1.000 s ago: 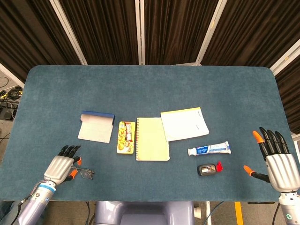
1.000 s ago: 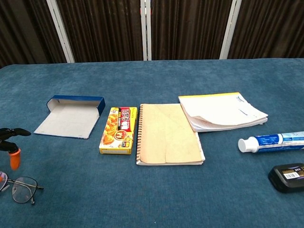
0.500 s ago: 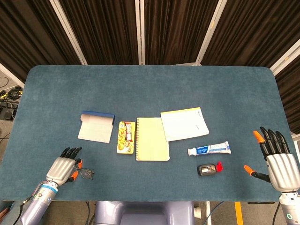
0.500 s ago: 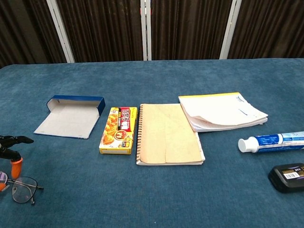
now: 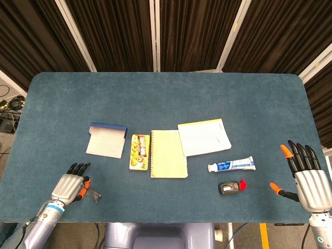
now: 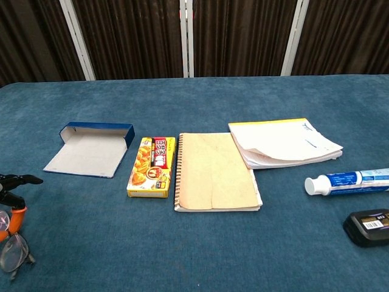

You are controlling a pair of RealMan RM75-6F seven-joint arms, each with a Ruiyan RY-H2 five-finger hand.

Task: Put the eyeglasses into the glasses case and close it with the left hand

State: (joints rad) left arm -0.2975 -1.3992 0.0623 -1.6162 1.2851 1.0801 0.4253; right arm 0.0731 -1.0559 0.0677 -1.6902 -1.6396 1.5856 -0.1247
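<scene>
The thin wire eyeglasses [image 5: 94,195] [image 6: 12,252] are at the front left of the table, tipped up on edge against my left hand [image 5: 67,187]. That hand pinches them by the bridge between its orange-tipped fingers [image 6: 16,216]; the grip itself is partly hidden at the chest view's edge. The glasses case [image 5: 107,140] [image 6: 91,149], blue with a pale grey inside, lies open and flat behind the hand, well apart from it. My right hand [image 5: 307,177] hovers at the front right with fingers spread, holding nothing.
To the right of the case, in a row, lie a yellow snack box [image 5: 139,151], a tan spiral notebook [image 5: 168,153] and a white paper pad [image 5: 204,136]. A toothpaste tube [image 5: 231,165] and a small black device [image 5: 229,187] sit front right.
The eyeglasses went from lying flat beside my left hand to being tipped up on edge and drawn closer to its fingers. The right hand stayed still.
</scene>
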